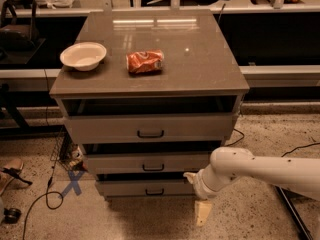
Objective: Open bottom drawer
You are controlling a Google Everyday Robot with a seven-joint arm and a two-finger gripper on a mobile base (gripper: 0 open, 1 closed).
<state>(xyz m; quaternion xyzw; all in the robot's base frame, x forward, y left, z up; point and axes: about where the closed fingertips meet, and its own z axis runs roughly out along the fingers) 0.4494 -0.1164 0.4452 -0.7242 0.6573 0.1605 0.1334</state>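
Observation:
The bottom drawer (pixel 125 188) is the lowest and narrowest front of the grey-beige cabinet (pixel 200 49), with a small black bar handle (pixel 154 191) at its centre. Its front sits set back under the middle drawer (pixel 115 163), with a dark gap above it. My gripper (pixel 202 213) hangs down at the end of the white arm (pixel 260 168), in front of the bottom drawer's right end and low near the floor. It is right of the handle and not touching it.
The top drawer (pixel 100 129) stands out furthest. On the cabinet top lie a white bowl (pixel 83 55) and a crushed red can (pixel 145 61). Cables (pixel 37 201) and a blue X mark (pixel 73 183) lie on the floor at the left. Benches stand behind.

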